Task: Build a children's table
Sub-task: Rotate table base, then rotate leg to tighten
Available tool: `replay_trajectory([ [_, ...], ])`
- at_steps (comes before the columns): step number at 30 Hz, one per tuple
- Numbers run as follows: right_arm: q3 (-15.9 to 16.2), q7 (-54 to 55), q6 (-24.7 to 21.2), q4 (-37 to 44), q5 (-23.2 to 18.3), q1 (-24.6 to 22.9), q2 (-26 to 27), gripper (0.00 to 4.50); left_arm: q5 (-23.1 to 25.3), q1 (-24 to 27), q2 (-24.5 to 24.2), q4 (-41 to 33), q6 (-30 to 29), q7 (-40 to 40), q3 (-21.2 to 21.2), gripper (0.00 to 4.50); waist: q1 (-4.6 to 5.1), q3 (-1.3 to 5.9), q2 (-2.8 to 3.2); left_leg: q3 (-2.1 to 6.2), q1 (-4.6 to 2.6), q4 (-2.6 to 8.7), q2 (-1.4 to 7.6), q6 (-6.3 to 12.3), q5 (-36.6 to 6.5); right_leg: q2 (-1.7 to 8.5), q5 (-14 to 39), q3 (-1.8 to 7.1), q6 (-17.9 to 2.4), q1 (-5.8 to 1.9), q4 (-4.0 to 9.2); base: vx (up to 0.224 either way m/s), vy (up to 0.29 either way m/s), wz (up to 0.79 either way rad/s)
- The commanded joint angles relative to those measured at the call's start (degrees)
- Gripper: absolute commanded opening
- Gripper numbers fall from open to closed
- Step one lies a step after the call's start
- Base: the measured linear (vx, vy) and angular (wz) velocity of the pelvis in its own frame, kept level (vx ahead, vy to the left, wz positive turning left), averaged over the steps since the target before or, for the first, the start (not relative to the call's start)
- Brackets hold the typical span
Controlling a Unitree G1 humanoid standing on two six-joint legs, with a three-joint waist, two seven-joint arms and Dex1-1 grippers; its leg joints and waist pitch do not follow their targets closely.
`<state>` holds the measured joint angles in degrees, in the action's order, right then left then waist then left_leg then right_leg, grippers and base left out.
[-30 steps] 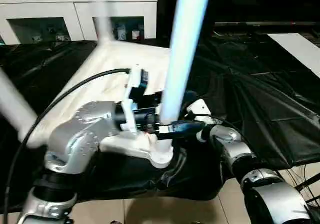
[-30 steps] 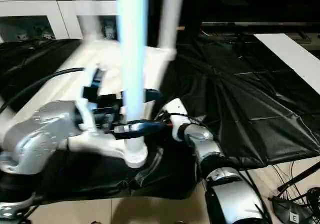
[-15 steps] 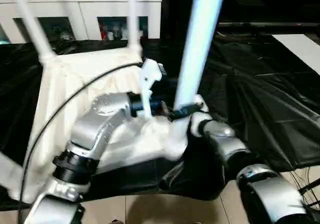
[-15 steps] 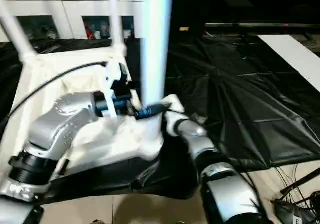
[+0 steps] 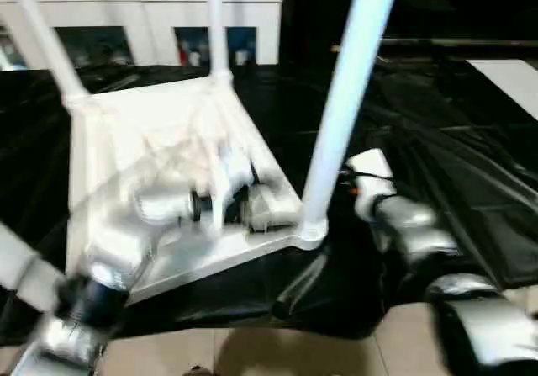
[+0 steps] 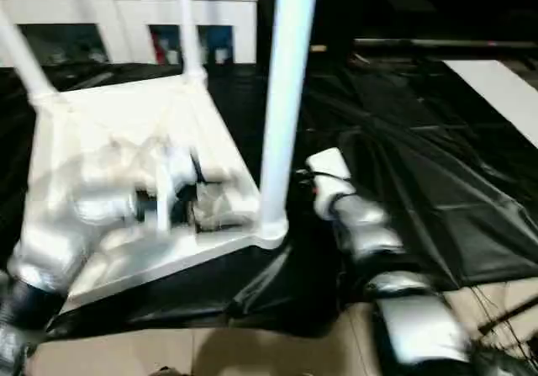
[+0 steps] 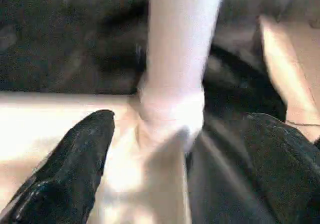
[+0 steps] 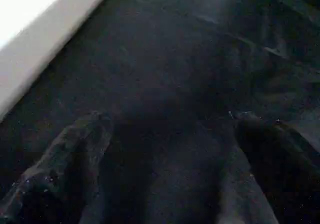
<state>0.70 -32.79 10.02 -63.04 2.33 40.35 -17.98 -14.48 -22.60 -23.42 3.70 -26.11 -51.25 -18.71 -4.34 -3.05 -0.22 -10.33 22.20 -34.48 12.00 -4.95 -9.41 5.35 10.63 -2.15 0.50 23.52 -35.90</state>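
The upturned children's table (image 5: 168,132) lies on the black-draped work table (image 5: 437,140), a leg (image 5: 340,115) upright in its near corner socket, which the left wrist view shows between the left gripper's (image 7: 175,149) spread, empty fingers; the right gripper (image 8: 170,159) gapes over black cloth.

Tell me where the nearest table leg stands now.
The nearest leg stands upright in the tabletop's near right corner, between the left gripper and the right forearm.

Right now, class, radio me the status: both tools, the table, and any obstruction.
Both tools open, holding nothing. Left tool faces the near leg, seated upright in its corner socket. Right tool over black drape. No obstruction seen.
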Motion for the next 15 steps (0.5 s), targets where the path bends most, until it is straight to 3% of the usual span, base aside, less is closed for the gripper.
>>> replay_trajectory([
  [1, 1.35, -2.8, -1.03, 1.94, 0.84, -0.81, -1.09, 4.5, 1.3, -0.71, 0.37, 0.18, -0.46, 1.59, -0.64, 4.21, 0.09, 4.06, 0.16, -0.4, -1.06, 4.04, 0.4, 1.41, -14.38, 1.21, 7.43, 1.24, -13.74, -2.85, 3.89, 0.0, 0.0, 0.0],
  [6, 3.91, -10.45, -2.42, 7.72, 1.76, -3.86, -4.86, 4.5, 2.97, -0.69, -0.17, 1.59, -2.93, 2.76, -2.08, 4.09, 0.2, 3.94, -0.29, -0.27, -0.89, 4.07, 0.33, 2.02, -14.96, 1.27, 10.33, 1.2, -12.85, -2.98, 4.23, 0.0, 0.0, 0.0],
  [11, 6.35, -18.46, -4.32, 17.0, 0.84, -8.29, -8.3, 4.5, 4.76, -0.33, -0.95, 0.92, -4.1, 3.03, -3.22, 3.63, 0.24, 4.0, -0.29, -0.22, -0.79, 3.88, 0.42, 3.31, -13.45, 1.21, 8.61, 1.18, -12.97, -2.93, 4.13, 0.0, 0.0, 0.0],
  [13, 8.03, -28.35, -9.94, 30.89, -4.66, -13.74, -11.13, 4.5, 6.91, -0.25, -2.27, 0.38, -5.87, 3.8, -4.07, 3.41, 0.25, 3.74, -0.11, -0.1, -0.78, 4.05, 0.41, 4.05, -14.57, 0.98, 8.93, 1.18, -12.41, -3.25, 4.37, 0.0, 0.0, 0.0],
  [15, 8.81, -32.37, -12.25, 36.75, -7.48, -15.89, -12.38, 4.5, 6.8, -0.13, -2.9, -0.34, -7.51, 4.03, -3.85, 3.32, 0.23, 3.9, -0.07, 0.07, -0.89, 4.14, 0.62, 4.6, -15.23, 1.22, 9.74, 1.16, -11.85, -2.98, 4.3, 0.0, 0.0, 0.0],
])
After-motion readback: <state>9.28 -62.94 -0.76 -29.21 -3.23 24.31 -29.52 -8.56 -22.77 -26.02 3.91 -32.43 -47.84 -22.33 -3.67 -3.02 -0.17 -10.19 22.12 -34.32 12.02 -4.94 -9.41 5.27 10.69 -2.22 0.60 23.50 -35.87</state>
